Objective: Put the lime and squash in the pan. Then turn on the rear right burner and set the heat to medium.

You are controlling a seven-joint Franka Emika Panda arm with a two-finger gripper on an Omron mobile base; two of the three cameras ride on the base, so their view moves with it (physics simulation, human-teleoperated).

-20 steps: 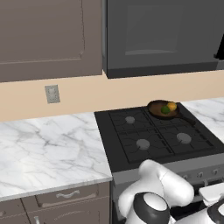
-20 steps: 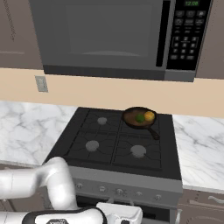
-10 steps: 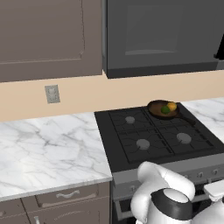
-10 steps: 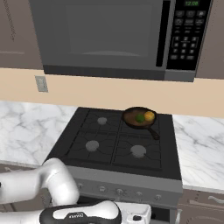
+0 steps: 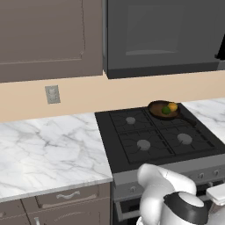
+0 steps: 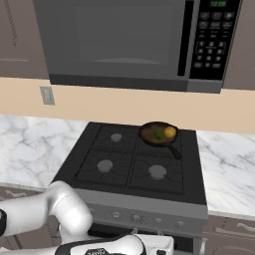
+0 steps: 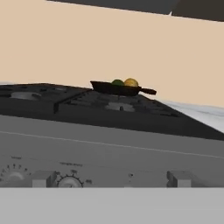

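**Produce loaded in pan; burner knob is the next part to handle.**

The lime [image 6: 159,134] and the squash [image 6: 170,132] lie touching inside the pan [image 6: 149,138], lime at 9 o'clock of the squash. The pan sits on the rear right burner of the stove [image 6: 189,179], its handle pointing toward 4 o'clock in the right base view. The hand is low in front of the stove's grey control panel [image 7: 109,148]; its fingertips cannot be made out, and the jaws stand fully wide, holding nothing. The knobs [image 7: 69,182] sit along the bottom edge of the hand view. Judgement: a knob is a small, rigid, smooth part and likely slippery; pinch it squarely across its raised rib, then rotate slowly to the medium mark. Which knob serves the rear right burner cannot be told.
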